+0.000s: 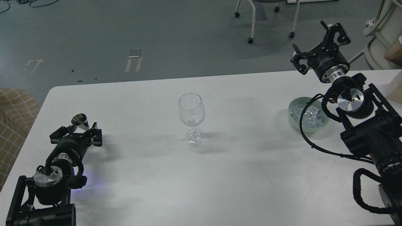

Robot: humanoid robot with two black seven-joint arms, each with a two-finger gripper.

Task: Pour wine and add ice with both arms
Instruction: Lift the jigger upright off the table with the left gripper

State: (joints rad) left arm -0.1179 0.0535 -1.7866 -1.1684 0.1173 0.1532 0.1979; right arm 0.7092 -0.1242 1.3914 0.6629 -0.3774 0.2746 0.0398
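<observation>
An empty clear stemmed wine glass [191, 116] stands upright at the table's middle. A pale green bowl [293, 121] at the right holds several ice cubes [310, 118]; my right arm's cable loops over its near side. My right gripper [317, 47] is open and empty, raised above and beyond the bowl, past the table's far edge. A small shiny metal cone-shaped cup [79, 121] is held up at the left. My left gripper [77, 131] is low over the table, holding the cup between its fingers.
The white table [238, 175] has its far edge near the right gripper. A brown checked seat [14, 113] is at the left edge. Chair legs on wheels [267, 28] stand beyond. A person's bare arm [394, 53] and a tan box [396, 91] are at the far right.
</observation>
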